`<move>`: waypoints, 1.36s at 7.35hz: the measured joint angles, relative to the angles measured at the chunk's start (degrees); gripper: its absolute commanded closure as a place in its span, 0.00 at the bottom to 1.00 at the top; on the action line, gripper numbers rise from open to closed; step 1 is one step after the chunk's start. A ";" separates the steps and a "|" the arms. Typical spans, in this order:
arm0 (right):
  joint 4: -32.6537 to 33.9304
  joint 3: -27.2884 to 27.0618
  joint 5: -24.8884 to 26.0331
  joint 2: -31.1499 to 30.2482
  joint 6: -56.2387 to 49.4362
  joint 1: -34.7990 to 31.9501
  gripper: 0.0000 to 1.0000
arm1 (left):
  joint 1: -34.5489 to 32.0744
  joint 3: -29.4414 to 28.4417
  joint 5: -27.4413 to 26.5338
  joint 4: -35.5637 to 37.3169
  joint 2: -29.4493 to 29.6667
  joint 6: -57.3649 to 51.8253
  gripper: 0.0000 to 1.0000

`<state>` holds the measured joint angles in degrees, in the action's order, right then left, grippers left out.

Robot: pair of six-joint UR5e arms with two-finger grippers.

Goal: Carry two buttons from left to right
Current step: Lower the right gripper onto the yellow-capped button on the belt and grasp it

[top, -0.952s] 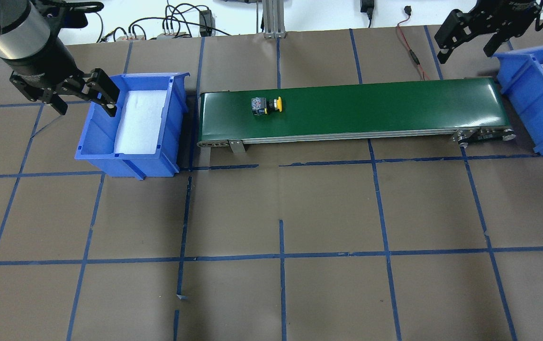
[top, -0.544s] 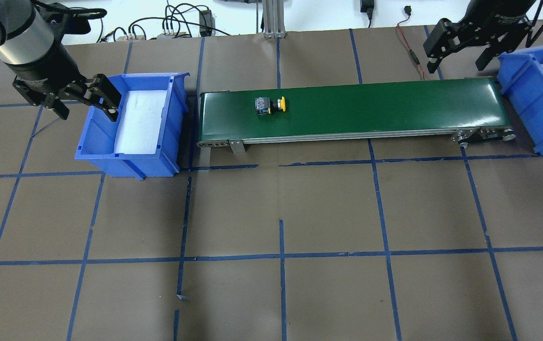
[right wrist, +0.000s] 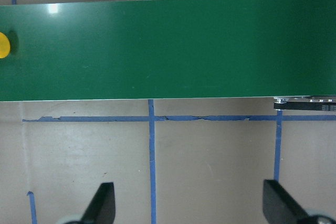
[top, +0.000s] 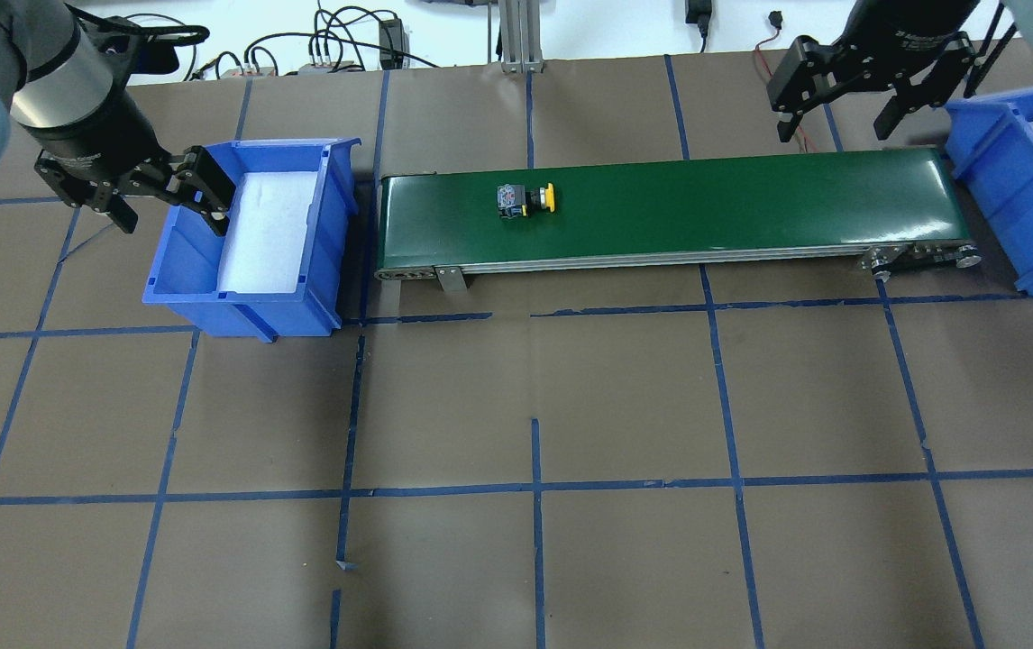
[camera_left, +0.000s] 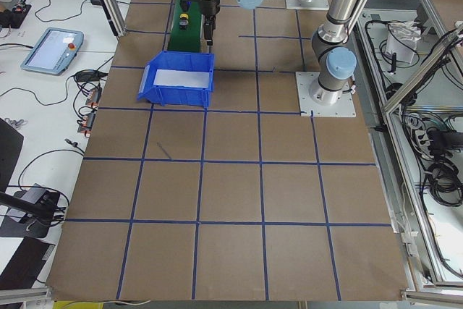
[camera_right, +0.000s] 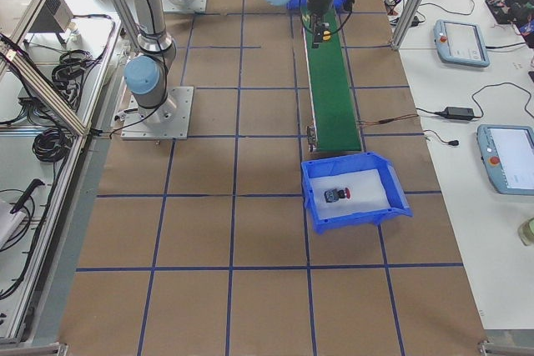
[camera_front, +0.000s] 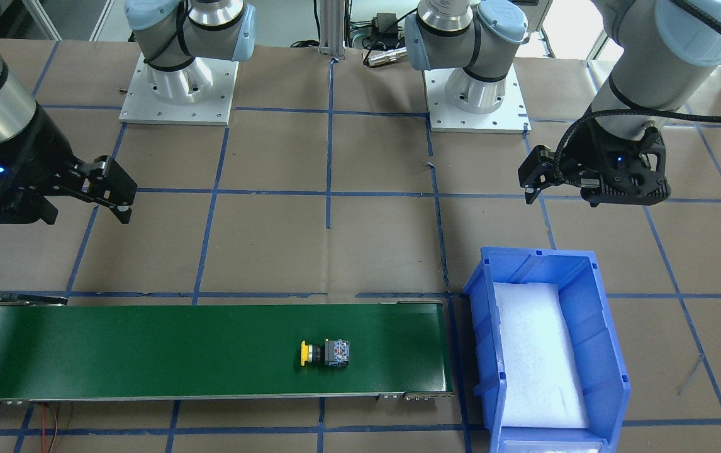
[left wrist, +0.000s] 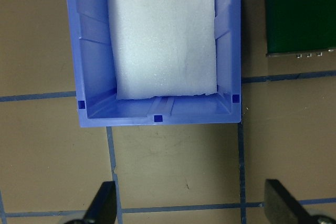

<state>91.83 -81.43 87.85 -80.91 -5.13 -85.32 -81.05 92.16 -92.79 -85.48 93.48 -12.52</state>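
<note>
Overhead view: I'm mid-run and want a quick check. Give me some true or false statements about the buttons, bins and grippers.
1. The yellow button lies on the green belt. True.
2. The left gripper holds a button. False: it is open and empty.
3. The red button sits in the left bin. False: only white foam shows there; the red button lies in the right bin.
4. The right gripper is open. True.

Table (top: pixel 534 388) (taped grid), conveyor (top: pixel 751 194), L bin (top: pixel 187 261), R bin (top: pixel 996 191)

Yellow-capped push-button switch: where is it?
The yellow-capped switch lies on the green conveyor belt, left of centre in the overhead view, nearer the left blue bin.
</note>
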 measured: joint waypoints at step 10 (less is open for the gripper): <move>7.32 -4.25 -1.04 3.47 -47.00 -9.71 0.00 | -0.26 -1.53 0.60 -0.64 -0.45 -0.41 0.00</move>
<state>99.15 -85.68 86.81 -77.43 -52.13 -95.03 -81.31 90.63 -92.19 -86.12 93.03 -12.93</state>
